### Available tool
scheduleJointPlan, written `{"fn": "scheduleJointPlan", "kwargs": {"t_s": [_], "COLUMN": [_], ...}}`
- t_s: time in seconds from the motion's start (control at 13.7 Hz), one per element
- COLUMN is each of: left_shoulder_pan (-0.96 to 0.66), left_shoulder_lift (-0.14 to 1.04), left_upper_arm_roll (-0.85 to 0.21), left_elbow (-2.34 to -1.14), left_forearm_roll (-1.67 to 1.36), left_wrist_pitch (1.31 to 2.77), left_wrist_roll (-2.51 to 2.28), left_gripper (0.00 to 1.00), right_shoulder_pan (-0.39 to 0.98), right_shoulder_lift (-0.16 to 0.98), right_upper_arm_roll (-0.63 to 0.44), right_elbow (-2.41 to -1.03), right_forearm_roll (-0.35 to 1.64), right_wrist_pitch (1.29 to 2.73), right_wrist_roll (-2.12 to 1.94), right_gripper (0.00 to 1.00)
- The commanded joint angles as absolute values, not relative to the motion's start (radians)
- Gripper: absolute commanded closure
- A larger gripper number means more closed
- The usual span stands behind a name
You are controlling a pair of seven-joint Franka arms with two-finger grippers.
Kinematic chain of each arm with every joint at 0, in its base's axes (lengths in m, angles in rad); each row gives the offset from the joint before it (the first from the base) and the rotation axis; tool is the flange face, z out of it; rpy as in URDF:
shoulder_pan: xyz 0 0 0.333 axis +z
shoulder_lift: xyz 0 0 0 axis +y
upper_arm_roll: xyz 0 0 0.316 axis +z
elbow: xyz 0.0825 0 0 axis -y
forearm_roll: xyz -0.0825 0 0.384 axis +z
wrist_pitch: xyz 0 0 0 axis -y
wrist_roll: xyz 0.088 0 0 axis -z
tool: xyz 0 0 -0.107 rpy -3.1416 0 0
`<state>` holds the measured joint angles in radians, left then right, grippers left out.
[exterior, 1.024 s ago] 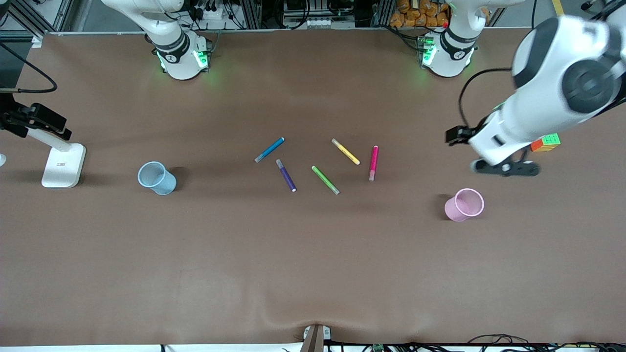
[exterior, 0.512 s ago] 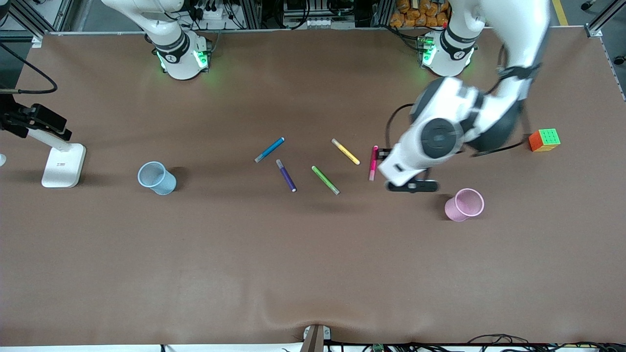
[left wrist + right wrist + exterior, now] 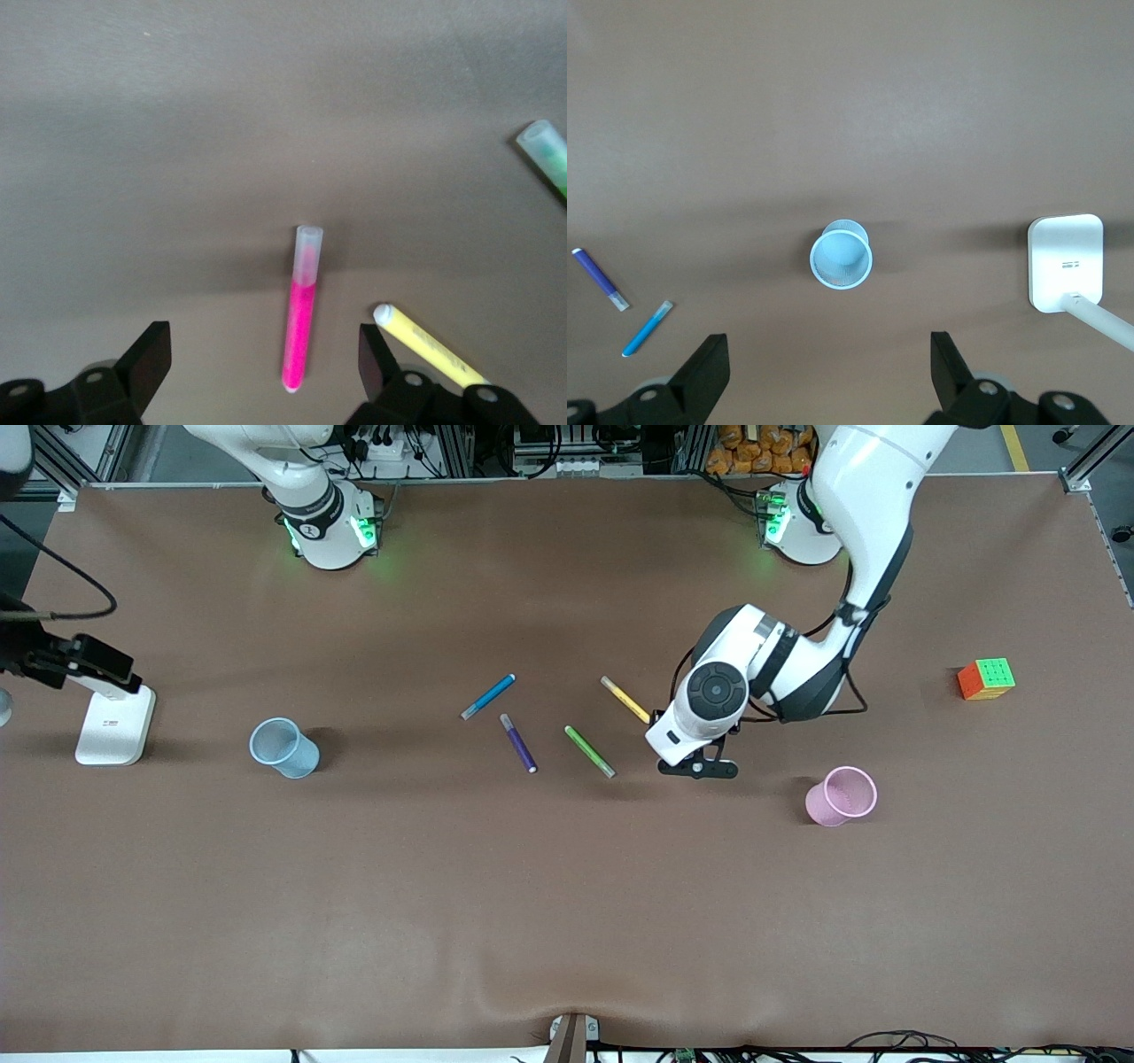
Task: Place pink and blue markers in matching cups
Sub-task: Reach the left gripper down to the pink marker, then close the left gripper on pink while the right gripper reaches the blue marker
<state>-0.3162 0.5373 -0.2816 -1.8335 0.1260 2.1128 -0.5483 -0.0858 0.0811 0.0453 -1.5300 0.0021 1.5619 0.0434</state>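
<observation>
The pink marker (image 3: 301, 310) lies flat on the table between the open fingers of my left gripper (image 3: 264, 343), which hovers above it. In the front view the left gripper (image 3: 700, 769) covers this marker. The blue marker (image 3: 488, 696) lies toward the right arm's end of the marker group and also shows in the right wrist view (image 3: 647, 329). The light blue cup (image 3: 283, 747) stands upright, farther toward the right arm's end. The pink cup (image 3: 842, 795) stands upright near the left gripper. My right gripper (image 3: 828, 347) is open, high over the blue cup (image 3: 841, 257).
A dark purple marker (image 3: 518, 742), a green marker (image 3: 590, 751) and a yellow marker (image 3: 625, 699) lie between the blue marker and the left gripper. A colourful cube (image 3: 986, 678) sits toward the left arm's end. A white stand (image 3: 113, 722) is beside the blue cup.
My left arm swung from above the cube toward the markers and lowered; its gripper now hangs over the pink marker and hides it in the front view. Nothing on the table has moved.
</observation>
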Motion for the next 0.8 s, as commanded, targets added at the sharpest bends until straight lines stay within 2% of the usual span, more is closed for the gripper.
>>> {"fn": "scheduleJointPlan", "kwargs": {"t_s": [0.0,0.15,0.37,0.51,0.73], "left_shoulder_pan": [-0.333,-0.331,-0.331,-0.334,-0.334], "left_shoulder_lift": [0.564,0.572,0.581,0.592,0.601], "left_upper_arm_roll": [-0.281,-0.279,-0.279,-0.279,-0.279], "left_elbow": [-1.865,-1.894,-1.908,-1.908,-1.907], "left_forearm_roll": [0.15,0.15,0.15,0.15,0.152], "left_wrist_pitch": [2.209,2.255,2.255,2.258,2.276], "left_wrist_roll": [-0.566,-0.568,-0.569,-0.571,-0.569], "left_gripper": [0.18,0.28,0.43,0.54,0.61], "right_shoulder_pan": [-0.098,-0.095,-0.089,-0.094,-0.033], "right_shoulder_lift": [0.117,0.126,0.23,0.235,0.235], "right_upper_arm_roll": [0.06,0.061,0.063,0.064,0.067], "right_elbow": [-1.502,-1.503,-1.502,-1.508,-1.513], "right_forearm_roll": [-0.018,-0.014,-0.02,-0.009,-0.002], "right_wrist_pitch": [1.562,1.559,1.554,1.546,1.5], "right_wrist_roll": [0.038,0.04,0.037,0.05,0.249], "right_gripper": [0.0,0.0,0.0,0.0,0.0]}}
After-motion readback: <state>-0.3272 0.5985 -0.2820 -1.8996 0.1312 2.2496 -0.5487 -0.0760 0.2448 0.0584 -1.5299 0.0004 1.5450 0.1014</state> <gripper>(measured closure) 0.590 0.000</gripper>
